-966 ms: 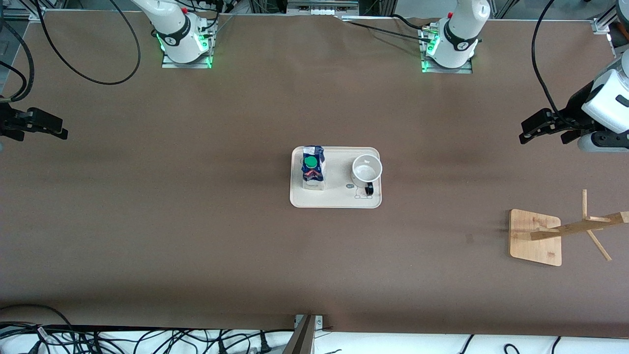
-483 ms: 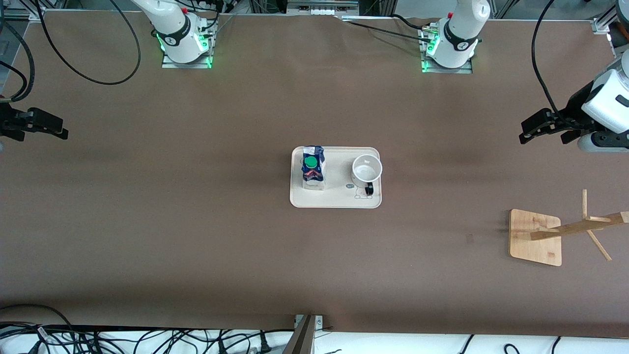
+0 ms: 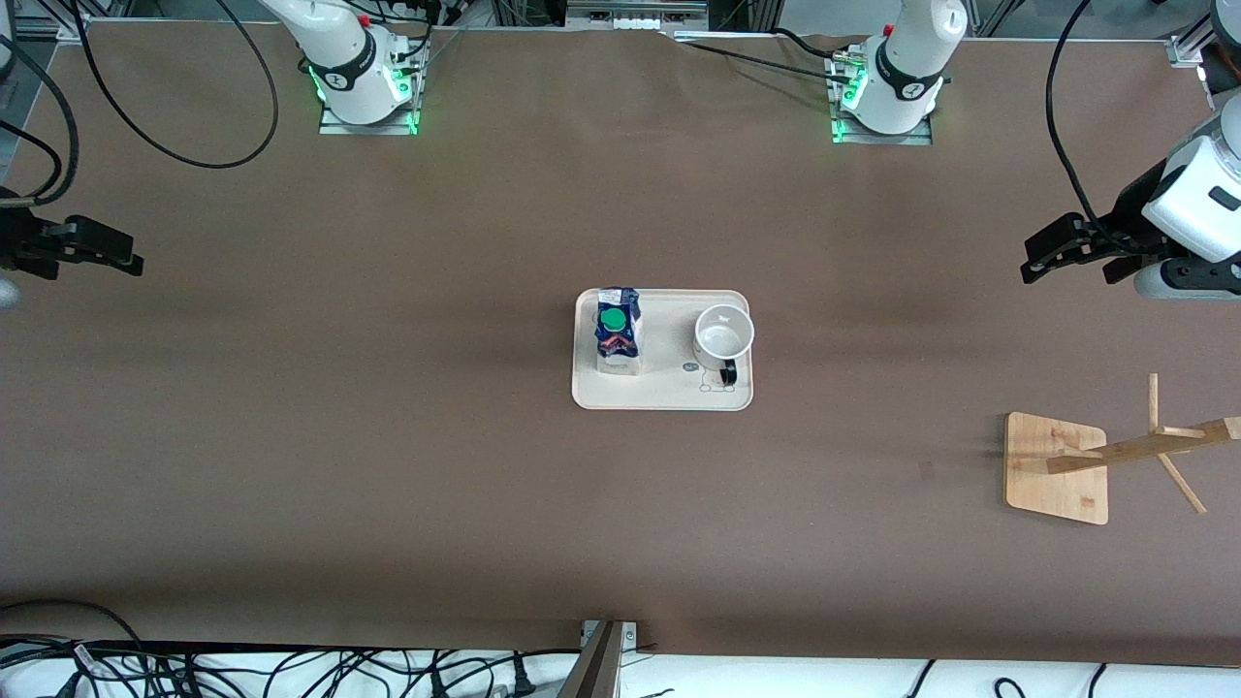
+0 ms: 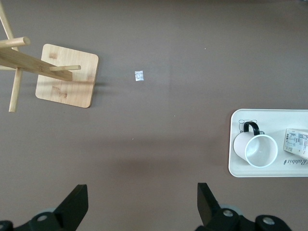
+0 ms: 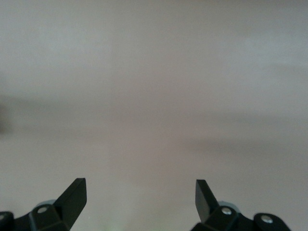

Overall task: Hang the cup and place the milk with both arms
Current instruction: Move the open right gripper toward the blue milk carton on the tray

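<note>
The white cup (image 3: 723,334) with a black handle stands upright on a cream tray (image 3: 669,383) at the middle of the table. The milk (image 3: 619,341), blue-topped with a green cap, stands on the same tray toward the right arm's end. My left gripper (image 3: 1066,260) hovers open over bare table at the left arm's end. The left wrist view shows its empty open gripper (image 4: 142,202), the cup (image 4: 260,149), the tray (image 4: 269,118) and a corner of the milk (image 4: 296,142). My right gripper (image 3: 87,260) hovers open at the right arm's end; the right gripper (image 5: 139,197) has only bare table under it.
A wooden cup rack (image 3: 1057,467) with pegs stands toward the left arm's end, nearer to the front camera than the tray; the rack (image 4: 67,82) also shows in the left wrist view. A small white scrap (image 4: 139,75) lies on the brown table beside it. Cables hang at the table's edges.
Both grippers are still at the table's ends. The cup, milk, tray and rack have not moved.
</note>
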Available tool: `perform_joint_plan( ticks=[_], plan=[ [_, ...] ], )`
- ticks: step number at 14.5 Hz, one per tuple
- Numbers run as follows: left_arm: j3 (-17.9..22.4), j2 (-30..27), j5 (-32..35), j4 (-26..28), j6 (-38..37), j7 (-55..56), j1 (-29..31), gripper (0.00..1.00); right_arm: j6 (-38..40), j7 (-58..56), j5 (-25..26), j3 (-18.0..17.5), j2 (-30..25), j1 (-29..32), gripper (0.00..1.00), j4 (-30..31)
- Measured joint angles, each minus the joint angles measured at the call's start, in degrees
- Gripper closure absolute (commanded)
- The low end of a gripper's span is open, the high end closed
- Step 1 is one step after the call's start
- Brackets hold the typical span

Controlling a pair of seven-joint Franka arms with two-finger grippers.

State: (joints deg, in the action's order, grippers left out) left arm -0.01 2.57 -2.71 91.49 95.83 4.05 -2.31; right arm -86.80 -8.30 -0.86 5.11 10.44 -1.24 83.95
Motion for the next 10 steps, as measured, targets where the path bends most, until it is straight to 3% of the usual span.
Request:
perform_joint_plan(
  ticks=[4,10],
  plan=[
    [-0.31,-0.08,0.0,-0.01,0.0,0.0,-0.09,0.0,-0.17,0.0,-5.31,-0.59,4.29,-3.56,0.0,0.03],
    [-0.32,-0.26,0.0,-0.01,0.0,0.0,-0.11,0.0,-7.74,0.01,-6.37,-1.39,10.82,-8.55,0.0,0.01]
  ],
)
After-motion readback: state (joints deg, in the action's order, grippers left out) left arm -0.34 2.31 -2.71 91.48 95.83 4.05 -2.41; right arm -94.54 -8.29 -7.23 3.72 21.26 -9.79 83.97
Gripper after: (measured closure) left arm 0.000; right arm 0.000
